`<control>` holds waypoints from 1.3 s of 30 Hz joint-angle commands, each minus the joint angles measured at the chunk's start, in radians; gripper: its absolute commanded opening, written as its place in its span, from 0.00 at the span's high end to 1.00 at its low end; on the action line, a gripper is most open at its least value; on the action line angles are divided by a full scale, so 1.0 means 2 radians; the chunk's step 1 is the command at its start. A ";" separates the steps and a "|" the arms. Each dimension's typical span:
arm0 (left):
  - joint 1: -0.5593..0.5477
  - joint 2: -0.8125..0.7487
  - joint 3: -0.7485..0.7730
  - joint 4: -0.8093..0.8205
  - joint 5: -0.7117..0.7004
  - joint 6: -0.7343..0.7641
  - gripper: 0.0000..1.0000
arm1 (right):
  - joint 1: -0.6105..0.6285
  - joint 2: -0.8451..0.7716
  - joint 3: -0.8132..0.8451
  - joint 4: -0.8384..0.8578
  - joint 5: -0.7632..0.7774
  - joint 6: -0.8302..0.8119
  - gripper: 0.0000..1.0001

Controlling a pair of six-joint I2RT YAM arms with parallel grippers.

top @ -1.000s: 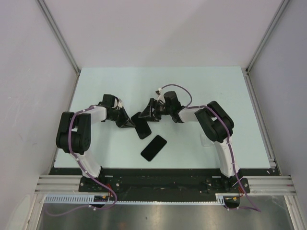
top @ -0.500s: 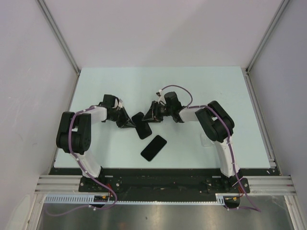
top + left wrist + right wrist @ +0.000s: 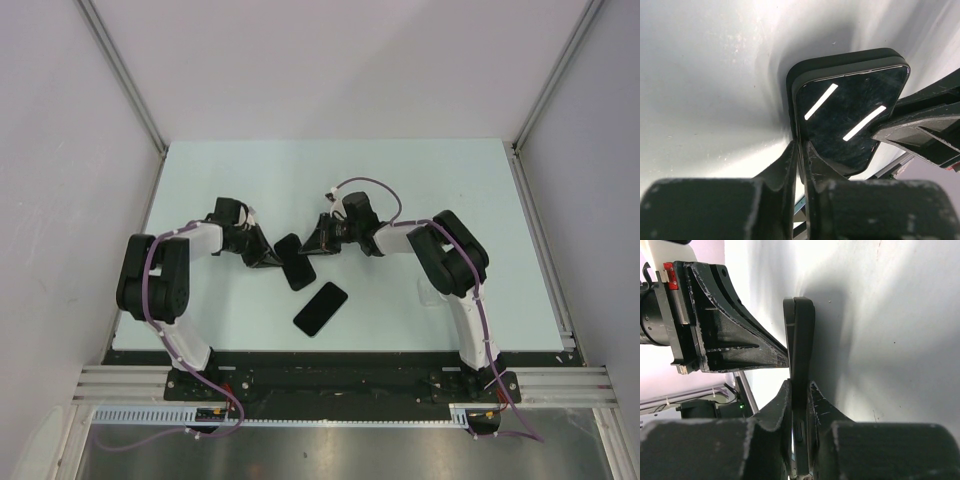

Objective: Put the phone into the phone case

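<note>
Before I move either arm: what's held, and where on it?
The black slab phone between the arms, pinched by both: left end effector on one edge, right end effector on another.

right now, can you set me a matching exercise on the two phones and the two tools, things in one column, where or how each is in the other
Things:
1. left tool
2. right tool
3. gripped phone
4. loose phone

States:
a. lying flat and untouched on the table
b. shut on a phone from the right
c. clamped by both tools
d. shut on a phone from the left

Pairs: 1-d, 2-b, 3-c, 4-a
</note>
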State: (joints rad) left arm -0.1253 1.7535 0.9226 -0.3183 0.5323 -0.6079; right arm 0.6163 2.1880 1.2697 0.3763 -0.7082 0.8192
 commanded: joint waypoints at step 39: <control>0.010 -0.199 -0.108 0.419 0.258 -0.176 0.29 | -0.091 -0.131 -0.182 0.608 -0.187 0.359 1.00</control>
State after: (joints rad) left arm -0.0814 1.3502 0.7086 0.4164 1.0073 -0.9096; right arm 0.4297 1.9316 0.9009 1.2564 -1.0794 1.4933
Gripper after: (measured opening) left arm 0.713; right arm 0.134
